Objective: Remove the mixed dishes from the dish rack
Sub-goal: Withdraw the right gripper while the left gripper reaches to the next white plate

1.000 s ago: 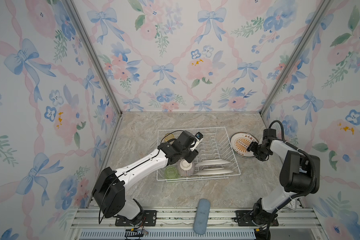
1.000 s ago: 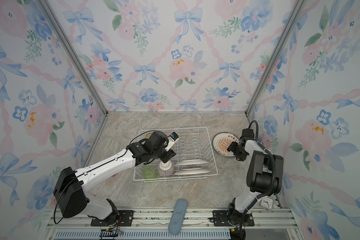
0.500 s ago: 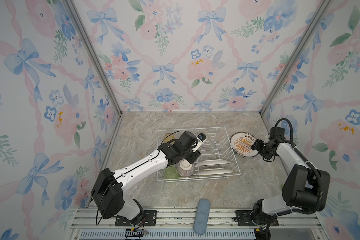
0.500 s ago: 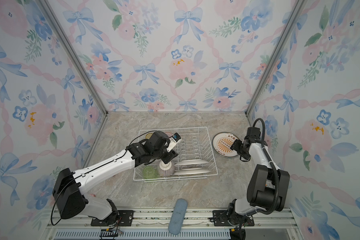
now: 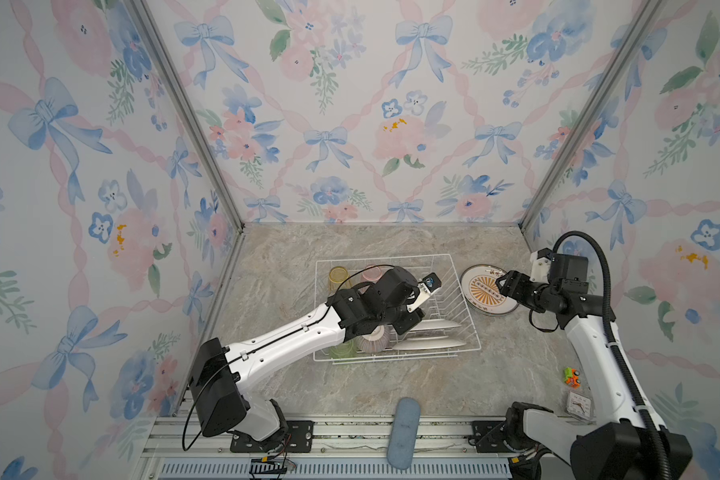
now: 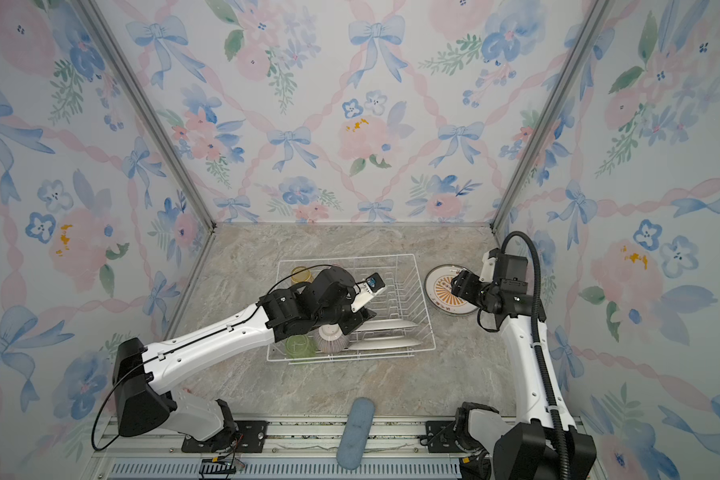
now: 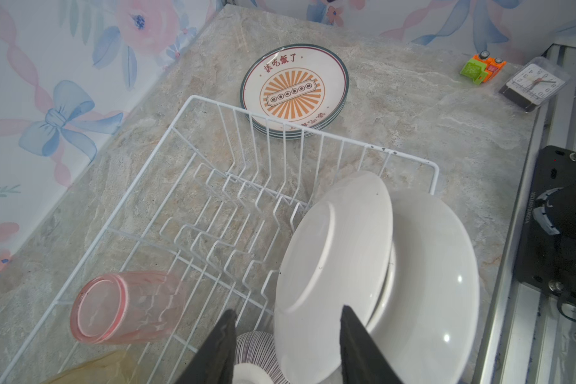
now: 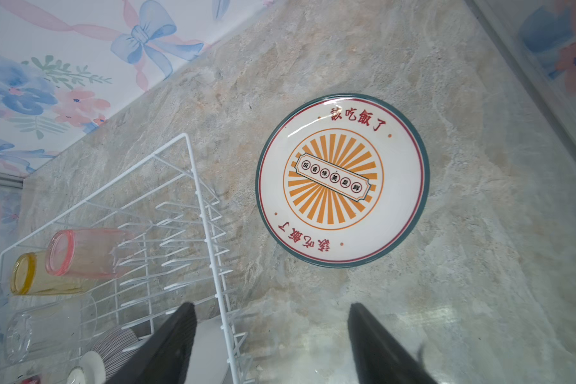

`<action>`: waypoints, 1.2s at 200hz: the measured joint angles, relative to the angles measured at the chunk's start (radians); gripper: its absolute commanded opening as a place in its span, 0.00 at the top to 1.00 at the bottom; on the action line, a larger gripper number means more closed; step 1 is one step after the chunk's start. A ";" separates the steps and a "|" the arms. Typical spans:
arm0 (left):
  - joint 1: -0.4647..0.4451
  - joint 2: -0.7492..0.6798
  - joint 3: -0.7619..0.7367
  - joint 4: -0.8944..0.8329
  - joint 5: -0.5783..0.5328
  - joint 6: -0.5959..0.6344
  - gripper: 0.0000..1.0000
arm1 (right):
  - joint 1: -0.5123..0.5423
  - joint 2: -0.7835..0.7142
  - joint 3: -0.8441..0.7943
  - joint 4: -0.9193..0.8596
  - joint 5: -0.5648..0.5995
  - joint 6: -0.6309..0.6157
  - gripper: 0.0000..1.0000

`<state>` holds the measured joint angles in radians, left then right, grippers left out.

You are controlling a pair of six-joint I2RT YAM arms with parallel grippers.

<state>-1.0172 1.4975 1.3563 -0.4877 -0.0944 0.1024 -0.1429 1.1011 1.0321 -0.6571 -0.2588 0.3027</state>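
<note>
Above the dish rack [image 7: 233, 232], the left gripper [image 7: 286, 311] is moving with its jaws parted, empty and not yet around the rim of the front plate [image 7: 333, 252]. That plate is standing on edge in the prongs at the rack's near end, leaning against the back plate [image 7: 439, 266], both turning plain white undersides to the left wrist view. Just beside them the striped bowl [image 6: 330, 337] is sitting upside down, with the green tumbler [image 6: 298, 345] next to it. Farther along the rack's left end the pink tumbler [image 7: 127, 307], the yellow tumbler [image 8: 44, 274] and the clear tumbler [image 8: 47, 332] are lying on their sides. The right gripper [image 8: 271, 304] is hovering wide open and empty over the table [image 5: 371, 386], near the stack of printed plates [image 8: 343, 179] and touching nothing. That stack is lying flat on the table just right of the rack – face up, orange sunburst showing. At the table's near right corner a toy car [image 7: 481, 68] and a clock [image 7: 534, 83] are sitting close together, well apart from the rack.
</note>
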 measured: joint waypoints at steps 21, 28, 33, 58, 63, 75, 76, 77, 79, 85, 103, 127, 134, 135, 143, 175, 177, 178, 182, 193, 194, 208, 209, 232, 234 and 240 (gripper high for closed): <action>-0.026 0.031 0.026 -0.021 -0.029 0.007 0.53 | 0.031 -0.023 0.000 -0.022 0.000 0.000 0.25; -0.031 0.038 0.033 -0.030 -0.037 0.009 0.53 | 0.038 -0.029 0.000 -0.028 0.000 0.000 0.25; -0.034 0.044 0.038 -0.036 -0.041 0.010 0.53 | 0.042 -0.035 0.000 -0.031 0.001 0.000 0.24; -0.051 0.070 0.075 -0.065 -0.063 0.022 0.53 | 0.053 -0.062 0.000 -0.037 0.001 0.000 0.24; -0.055 0.076 0.082 -0.068 -0.067 0.026 0.53 | 0.053 -0.066 0.000 -0.038 0.001 0.000 0.24; -0.065 0.086 0.095 -0.075 -0.076 0.031 0.53 | 0.053 -0.074 0.000 -0.040 0.001 0.000 0.24; -0.065 0.086 0.095 -0.075 -0.077 0.031 0.53 | 0.053 -0.075 0.000 -0.040 0.001 0.000 0.24; -0.066 0.087 0.096 -0.076 -0.078 0.032 0.53 | 0.053 -0.075 0.000 -0.040 0.001 0.000 0.24; -0.068 0.089 0.097 -0.077 -0.080 0.034 0.54 | 0.053 -0.076 0.000 -0.040 0.001 0.000 0.24; -0.072 0.093 0.100 -0.083 -0.083 0.037 0.54 | 0.053 -0.077 0.000 -0.040 0.001 0.000 0.24; -0.083 0.106 0.103 -0.095 -0.093 0.046 0.55 | 0.053 -0.080 0.000 -0.045 0.001 -0.001 0.24; -0.085 0.119 0.103 -0.109 -0.095 0.056 0.56 | 0.053 -0.088 -0.001 -0.050 0.001 0.000 0.24; -0.086 0.121 0.103 -0.112 -0.097 0.059 0.56 | 0.053 -0.092 -0.003 -0.050 0.001 0.000 0.24; -0.086 0.121 0.103 -0.113 -0.098 0.060 0.56 | 0.053 -0.092 -0.003 -0.050 0.001 0.000 0.24; -0.087 0.121 0.103 -0.114 -0.100 0.063 0.56 | 0.053 -0.096 -0.006 -0.051 0.001 0.000 0.24; -0.089 0.129 0.109 -0.114 -0.099 0.080 0.58 | 0.053 -0.099 -0.009 -0.051 0.001 0.000 0.24; -0.089 0.130 0.111 -0.115 -0.098 0.081 0.58 | 0.053 -0.099 -0.009 -0.051 0.001 0.000 0.24; -0.089 0.130 0.111 -0.115 -0.097 0.081 0.58 | 0.053 -0.099 -0.009 -0.051 0.001 0.000 0.24; -0.090 0.133 0.113 -0.115 -0.095 0.082 0.58 | 0.053 -0.099 -0.009 -0.051 0.001 0.000 0.24; -0.092 0.140 0.116 -0.115 -0.089 0.085 0.59 | 0.053 -0.099 -0.010 -0.051 0.002 0.000 0.24; -0.092 0.140 0.116 -0.115 -0.089 0.086 0.59 | 0.053 -0.099 -0.010 -0.051 0.001 0.000 0.24; -0.097 0.147 0.121 -0.117 -0.084 0.089 0.58 | 0.053 -0.099 -0.011 -0.051 0.002 0.000 0.24; -0.097 0.148 0.121 -0.117 -0.084 0.089 0.58 | 0.053 -0.099 -0.011 -0.051 0.002 0.000 0.24; -0.105 0.149 0.122 -0.122 -0.081 0.099 0.55 | 0.053 -0.099 -0.018 -0.051 0.002 0.000 0.24; -0.106 0.149 0.122 -0.122 -0.081 0.100 0.55 | 0.053 -0.099 -0.019 -0.051 0.002 0.000 0.24; -0.107 0.149 0.122 -0.122 -0.080 0.100 0.55 | 0.053 -0.099 -0.021 -0.051 0.001 0.000 0.24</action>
<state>-1.1244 1.6466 1.4788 -0.6102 -0.1745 0.2028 -0.0895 1.0023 1.0111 -0.7078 -0.2577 0.3023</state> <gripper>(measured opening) 0.443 0.758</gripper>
